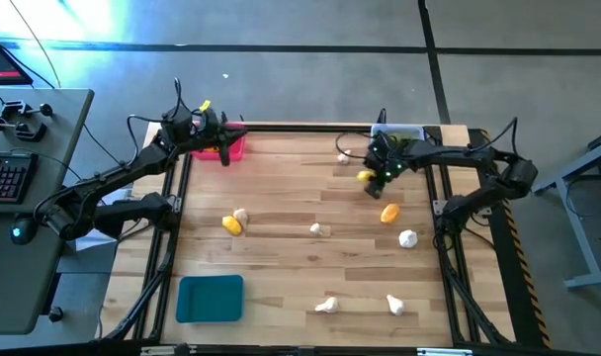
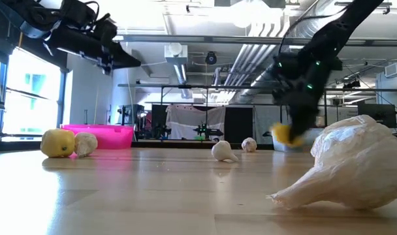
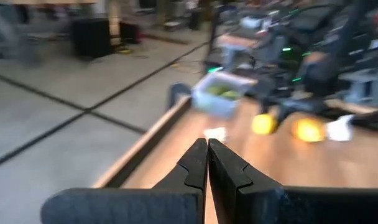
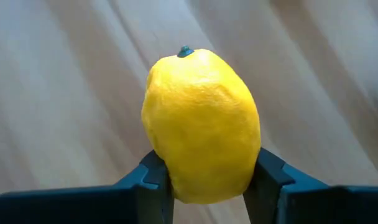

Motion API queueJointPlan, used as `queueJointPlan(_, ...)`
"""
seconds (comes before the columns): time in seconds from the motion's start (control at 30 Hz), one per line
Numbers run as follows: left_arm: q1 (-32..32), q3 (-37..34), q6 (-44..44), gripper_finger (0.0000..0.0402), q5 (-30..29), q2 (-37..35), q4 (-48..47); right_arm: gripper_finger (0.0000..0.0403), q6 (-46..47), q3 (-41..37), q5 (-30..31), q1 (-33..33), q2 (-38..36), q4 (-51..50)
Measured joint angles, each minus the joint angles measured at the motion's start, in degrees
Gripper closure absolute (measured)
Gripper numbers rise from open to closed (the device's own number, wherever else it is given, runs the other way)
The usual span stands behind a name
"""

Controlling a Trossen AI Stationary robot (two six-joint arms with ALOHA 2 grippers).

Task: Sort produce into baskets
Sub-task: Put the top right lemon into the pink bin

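My right gripper (image 4: pixel 207 186) is shut on a yellow lemon (image 4: pixel 201 124) at the table's far right, near the clear basket (image 1: pixel 397 132), which holds green limes (image 3: pixel 221 93). My left gripper (image 3: pixel 207 163) is shut and empty, held level above the pink basket (image 1: pixel 233 148) at the far left. The teal basket (image 1: pixel 211 298) sits at the near left. Two more lemons (image 1: pixel 389 212) (image 1: pixel 232 224) and several white garlic bulbs (image 1: pixel 407 237) lie loose on the wooden table. My right gripper pinches the lemon between its two fingers (image 4: pixel 155 180), on two opposite sides (image 4: pixel 248 168) near the end away from its green stem nub (image 4: pixel 185 51). The fingers come from above, slanting down. I cannot tell whether the lemon is clear of the table.
One garlic bulb (image 1: pixel 241 214) lies beside the left lemon; others lie at the middle (image 1: pixel 318 229), near the front (image 1: pixel 326 305) (image 1: pixel 394 305) and at the far edge (image 1: pixel 343 155). A black frame borders the table (image 1: pixel 281 178). A desk with a keyboard (image 1: pixel 9 176) stands to the left.
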Motion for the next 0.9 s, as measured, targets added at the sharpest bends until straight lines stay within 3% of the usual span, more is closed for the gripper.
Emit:
queueJointPlan(0.17,-3.3,0.0,-3.4,0.0402,6.2,0.8,3.5,0.0286,4.4,0.0,-3.0,7.0,0.0,23.1)
queueJointPlan(0.3,-6.9,0.0,-3.4,0.0389,3.9,1.8,8.0,0.0286,6.1,0.0,-0.5,11.6,0.0,41.2)
queueJointPlan(0.43,-10.3,0.1,-2.2,0.0350,1.2,2.9,13.7,0.0286,5.8,0.0,2.6,14.6,0.0,52.8)
queueJointPlan(0.6,-15.3,2.7,1.1,0.0283,-0.7,5.4,14.1,0.0286,4.9,0.0,4.2,16.6,0.0,59.3)
queueJointPlan(0.9,-23.4,10.4,3.2,0.0173,-4.3,14.4,14.4,0.0286,1.5,3.8,4.4,18.5,0.0,58.8)
